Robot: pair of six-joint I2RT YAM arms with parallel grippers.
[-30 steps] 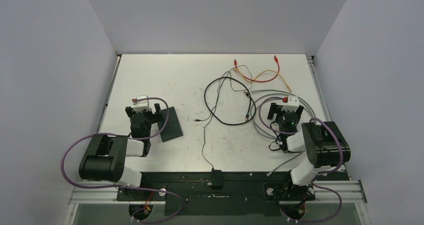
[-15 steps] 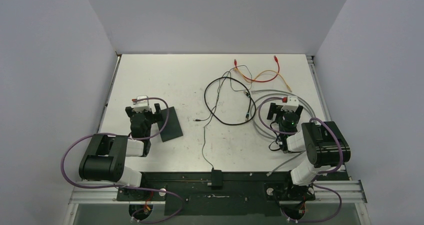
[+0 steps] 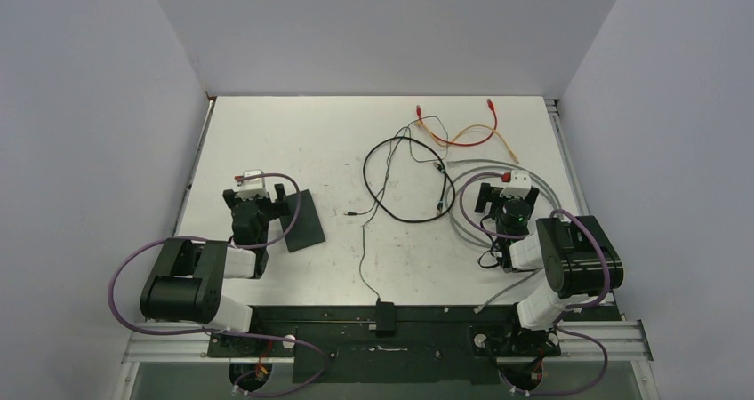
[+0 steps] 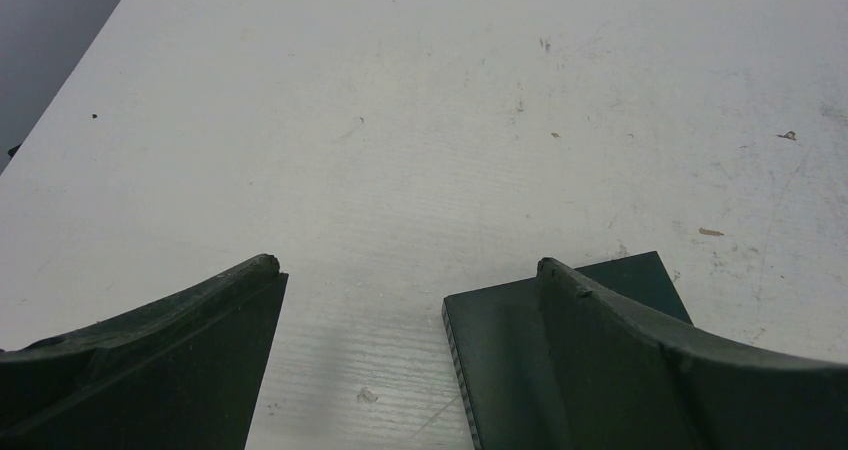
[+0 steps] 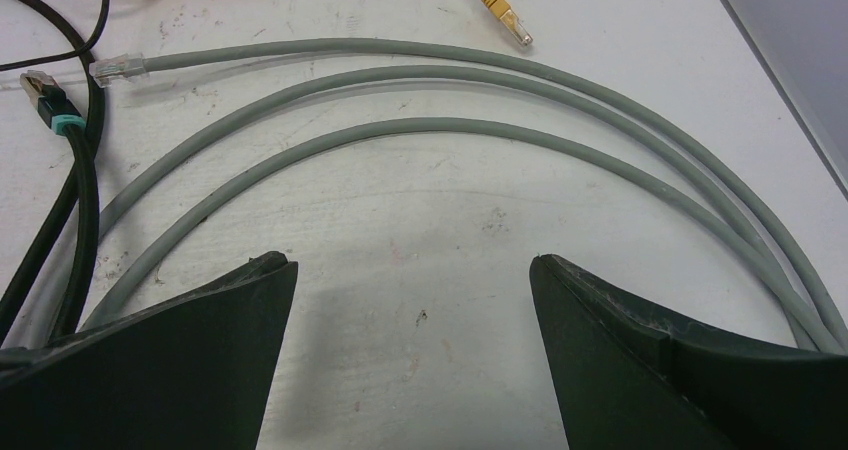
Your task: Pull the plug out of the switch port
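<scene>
Three pale grey walls (image 3: 382,27) close in one white table (image 3: 293,142). Its top is scuffed, with small dark specks and faint scratches. One black rail (image 3: 427,314) runs along the near edge.

Two black arms stand on that rail, each looped with a purple lead. The left gripper (image 3: 258,191) hangs low over the left half of the table with its jaws spread wide and nothing between them. From its own camera bare tabletop and a corner of a black slab show between the fingers of the left gripper (image 4: 405,263). The right gripper (image 3: 509,187) sits low on the right side, also spread wide and empty.

One switch (image 3: 302,222), a flat black slab, lies flat and askew just right of the left gripper. From the wrist its corner (image 4: 500,355) passes under the right-hand finger; whether they touch, I cannot tell.

One grey cable (image 5: 420,125) curls in three arcs in front of the right gripper and ends in a clear plug (image 5: 118,67). One thick black cable (image 3: 369,173) loops across mid-table. One red cable (image 3: 476,138) and one yellow cable (image 3: 507,142) lie tangled near the far edge.

One small black block (image 3: 384,316) sits on the rail, with a thin wire (image 3: 363,249) running up the table from it. Beside the grey plug lie a black plug with a teal band (image 5: 45,98) and a yellow plug (image 5: 497,8).
</scene>
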